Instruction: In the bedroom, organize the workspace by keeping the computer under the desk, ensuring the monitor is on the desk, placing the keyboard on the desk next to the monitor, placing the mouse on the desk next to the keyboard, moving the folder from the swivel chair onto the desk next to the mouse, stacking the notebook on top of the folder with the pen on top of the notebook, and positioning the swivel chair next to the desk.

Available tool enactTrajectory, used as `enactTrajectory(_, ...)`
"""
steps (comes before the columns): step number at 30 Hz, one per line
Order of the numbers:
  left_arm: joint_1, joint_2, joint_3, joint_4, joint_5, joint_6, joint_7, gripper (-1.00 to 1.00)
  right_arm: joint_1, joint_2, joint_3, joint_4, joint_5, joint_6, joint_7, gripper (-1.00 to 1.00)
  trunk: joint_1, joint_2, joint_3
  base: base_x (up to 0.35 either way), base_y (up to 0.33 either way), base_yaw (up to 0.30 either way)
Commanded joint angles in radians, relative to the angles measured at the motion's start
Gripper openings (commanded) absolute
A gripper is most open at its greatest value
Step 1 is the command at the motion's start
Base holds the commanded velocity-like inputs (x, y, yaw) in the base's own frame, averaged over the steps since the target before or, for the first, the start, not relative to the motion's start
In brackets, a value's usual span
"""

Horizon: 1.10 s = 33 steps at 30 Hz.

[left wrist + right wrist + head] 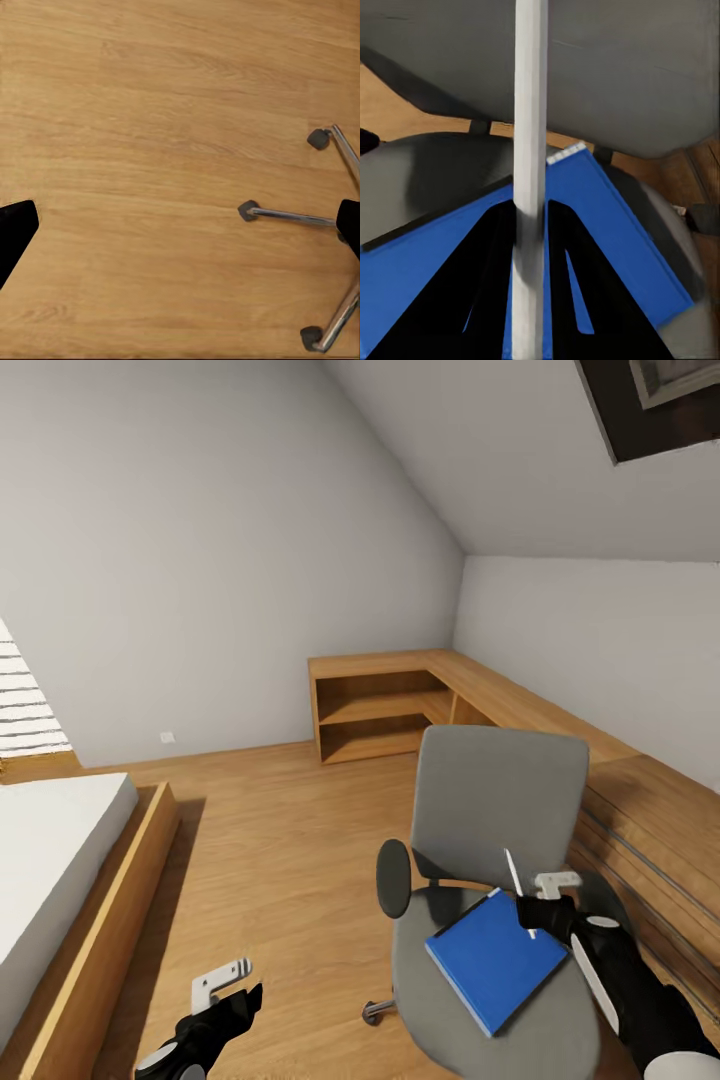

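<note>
The right gripper (533,918) is clamped on the pen (518,888), its two dark fingers (487,300) pinching the white shaft from both sides; the pen stands nearly upright, most of its length sticking up past the fingertips. Just under the gripper lies the folder (495,960), flat on the seat of the chair (500,800), a corner of it reaching toward the chair's back. Beyond the chair, a low wooden shelf unit (380,705) runs along the walls and round the corner.

The left gripper (222,980) hangs low over the bare wood floor (150,150), well apart from the right one, with nothing between its fingers; how wide its jaws stand I cannot tell. Beside it on the floor are the chair's chrome legs and castors (247,211). Farther out on its other side is a bed (60,840)
</note>
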Motion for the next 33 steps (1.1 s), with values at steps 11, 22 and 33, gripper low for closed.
enactTrajectory(11,-0.001,0.001,-0.002,-0.001,0.011,0.001,0.01,1.0,0.118,0.001,-0.017,-0.238,-0.085,0.011,0.006,-1.0,-0.043,0.077,0.034,-0.323,0.0,0.0)
enactTrajectory(22,-0.001,0.0,-0.008,-0.001,0.012,0.001,0.01,1.0,0.154,0.001,-0.105,-0.349,-0.212,0.136,0.009,-1.0,-0.085,0.154,0.068,-0.064,0.0,0.0)
enactTrajectory(33,-0.001,0.0,-0.012,-0.001,0.012,0.002,0.01,1.0,0.155,-0.001,-0.129,-0.438,-0.408,0.292,0.019,-1.0,-0.127,0.231,0.103,-0.008,0.0,0.0)
